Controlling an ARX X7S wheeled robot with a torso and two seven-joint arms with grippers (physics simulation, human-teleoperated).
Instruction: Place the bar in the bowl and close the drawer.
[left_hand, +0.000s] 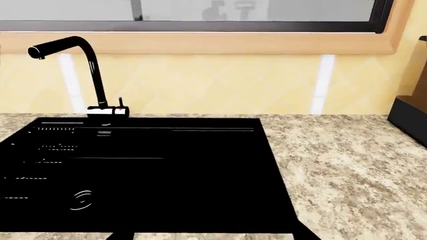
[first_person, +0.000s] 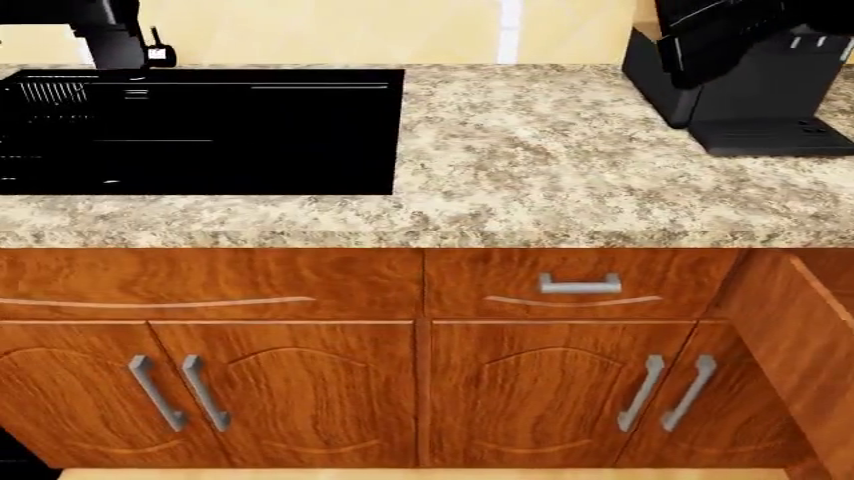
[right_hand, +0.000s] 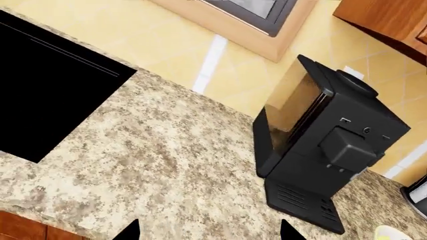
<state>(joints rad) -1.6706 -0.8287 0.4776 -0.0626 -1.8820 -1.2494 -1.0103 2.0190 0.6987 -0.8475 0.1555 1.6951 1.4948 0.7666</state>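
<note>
Head view: coffee machine, sink.

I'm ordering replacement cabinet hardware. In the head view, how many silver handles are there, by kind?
Long door handles: 4
Short drawer-front handle: 1
Total: 5

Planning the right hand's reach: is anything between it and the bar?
Cannot tell: no bar shows in any view. The right hand hangs open over the counter, with the coffee machine standing beside it. Only a pale edge peeks in past the machine.
</note>
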